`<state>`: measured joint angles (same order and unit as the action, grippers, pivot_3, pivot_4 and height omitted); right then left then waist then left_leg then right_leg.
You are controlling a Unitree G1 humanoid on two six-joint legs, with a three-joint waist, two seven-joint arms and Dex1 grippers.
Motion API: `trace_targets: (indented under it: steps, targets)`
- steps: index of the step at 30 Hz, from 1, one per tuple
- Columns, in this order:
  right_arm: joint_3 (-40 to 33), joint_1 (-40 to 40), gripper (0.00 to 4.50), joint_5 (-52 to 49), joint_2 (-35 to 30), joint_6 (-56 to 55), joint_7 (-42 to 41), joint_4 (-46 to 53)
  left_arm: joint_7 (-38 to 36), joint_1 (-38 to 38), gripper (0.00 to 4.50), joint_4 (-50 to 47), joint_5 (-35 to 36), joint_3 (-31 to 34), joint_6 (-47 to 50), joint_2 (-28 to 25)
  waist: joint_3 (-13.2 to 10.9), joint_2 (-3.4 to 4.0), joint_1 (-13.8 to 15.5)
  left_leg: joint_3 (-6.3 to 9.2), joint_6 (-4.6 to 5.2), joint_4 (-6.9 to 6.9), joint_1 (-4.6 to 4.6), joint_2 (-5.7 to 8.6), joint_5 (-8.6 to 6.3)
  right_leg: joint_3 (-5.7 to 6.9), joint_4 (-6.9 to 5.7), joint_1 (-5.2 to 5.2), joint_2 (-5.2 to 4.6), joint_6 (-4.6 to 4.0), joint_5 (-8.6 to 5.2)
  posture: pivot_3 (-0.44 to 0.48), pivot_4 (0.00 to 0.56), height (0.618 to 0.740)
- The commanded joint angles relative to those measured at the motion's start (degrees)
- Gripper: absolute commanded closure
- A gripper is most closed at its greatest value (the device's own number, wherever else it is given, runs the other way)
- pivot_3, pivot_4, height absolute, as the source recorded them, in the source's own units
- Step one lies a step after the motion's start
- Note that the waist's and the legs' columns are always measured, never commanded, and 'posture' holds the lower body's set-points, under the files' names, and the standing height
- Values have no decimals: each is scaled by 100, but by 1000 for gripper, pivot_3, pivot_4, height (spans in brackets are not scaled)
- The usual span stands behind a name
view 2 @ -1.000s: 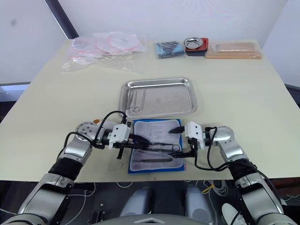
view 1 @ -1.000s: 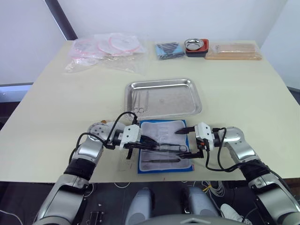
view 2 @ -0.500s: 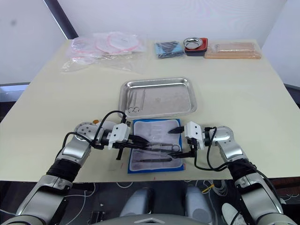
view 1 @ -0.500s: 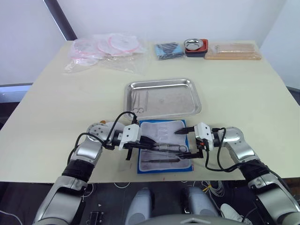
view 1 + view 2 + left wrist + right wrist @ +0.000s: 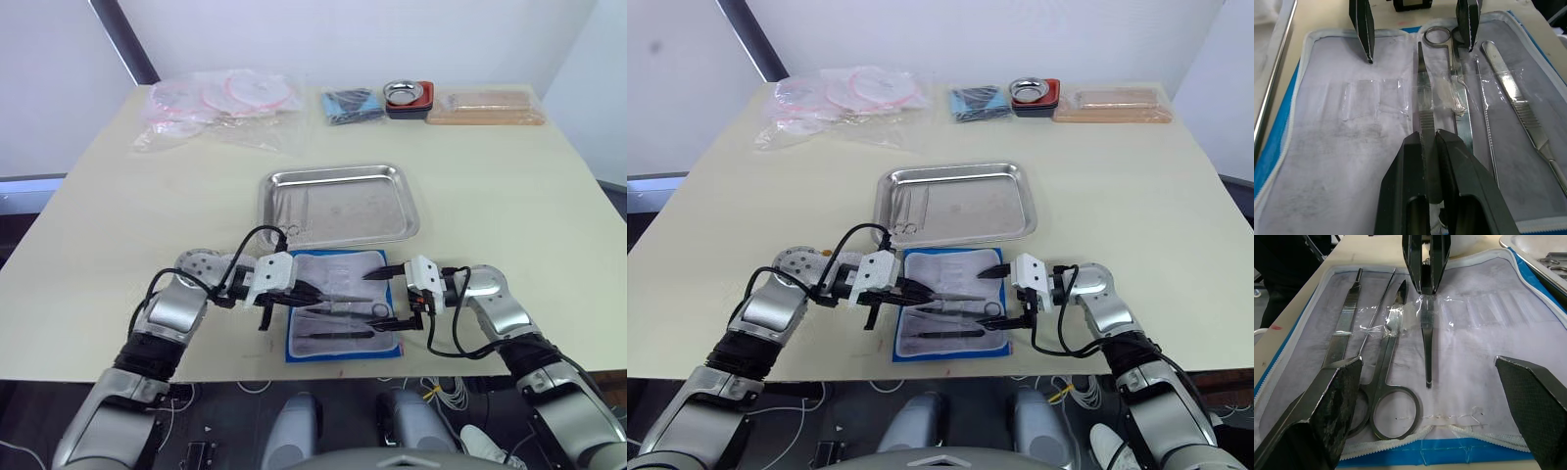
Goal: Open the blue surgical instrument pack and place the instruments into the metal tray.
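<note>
Camera layout: head stereo pair plus two wrist cameras.
Head eyes look forward and down over the table; wrist views sit close, facing each other across the open pack, both showing its lining and instruments.

A pale cream bench fills the scene under even light; white walls stand behind, with a dark diagonal post far left
</note>
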<state>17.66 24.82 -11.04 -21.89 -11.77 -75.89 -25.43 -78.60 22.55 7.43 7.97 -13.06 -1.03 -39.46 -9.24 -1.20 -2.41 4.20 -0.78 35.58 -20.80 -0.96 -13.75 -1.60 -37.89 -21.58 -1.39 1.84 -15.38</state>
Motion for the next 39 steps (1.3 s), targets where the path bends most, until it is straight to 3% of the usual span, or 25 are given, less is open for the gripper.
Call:
trace_targets:
  steps: [1, 10, 39]
  targets:
    - [358, -215, 0, 480, -29, 127, -11, -452, 129, 94, 4469, -476, 62, 121, 417, -166, 0, 0, -1, -1, 0, 0, 0, -1, 0, 0, 0, 0, 1, 0, 0, 0, 150, 740]
    - [378, -189, 0, 479, -5, 115, -19, -510, 28, -54, 4469, -1072, 173, 229, 1059, -715, -2, 0, -2, 0, 0, 0, 1, -20, 0, 0, 0, -2, 19, 7, -5, 0, 150, 740]
    - [366, -107, 0, 498, 45, 31, -55, -684, -144, -587, 4469, -1814, 706, 961, 1544, -1901, -4, -1, -3, -12, 0, 0, 8, -33, 0, -10, 0, -5, 30, -12, -10, 0, 150, 740]
